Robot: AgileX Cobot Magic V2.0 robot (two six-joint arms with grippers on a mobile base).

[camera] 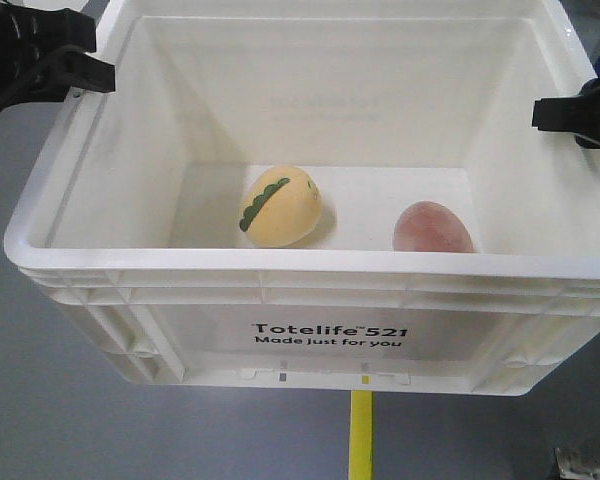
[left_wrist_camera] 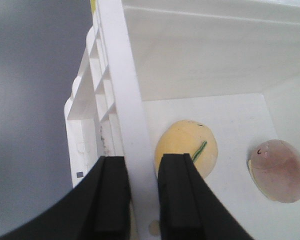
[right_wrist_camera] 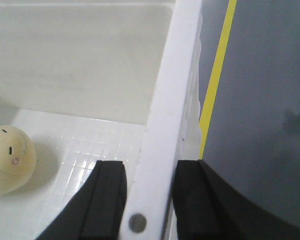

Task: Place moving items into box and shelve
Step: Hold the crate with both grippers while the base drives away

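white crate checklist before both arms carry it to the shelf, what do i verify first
1. Both items inside: ok. The yellow egg and the reddish-brown egg lie apart on the floor of the white crate.
2. Hold of the left pincer: ok. Its fingers straddle the left wall, flush against both faces.
3. Hold of the right pincer: ok. It straddles the right wall in the same way.
4. Grip firmness: cannot tell.
5. Eggs kept from rolling: not ok. Both lie loose, so tilting would likely shift them.
6. Shelf and the way to it: cannot tell. No view shows a shelf.
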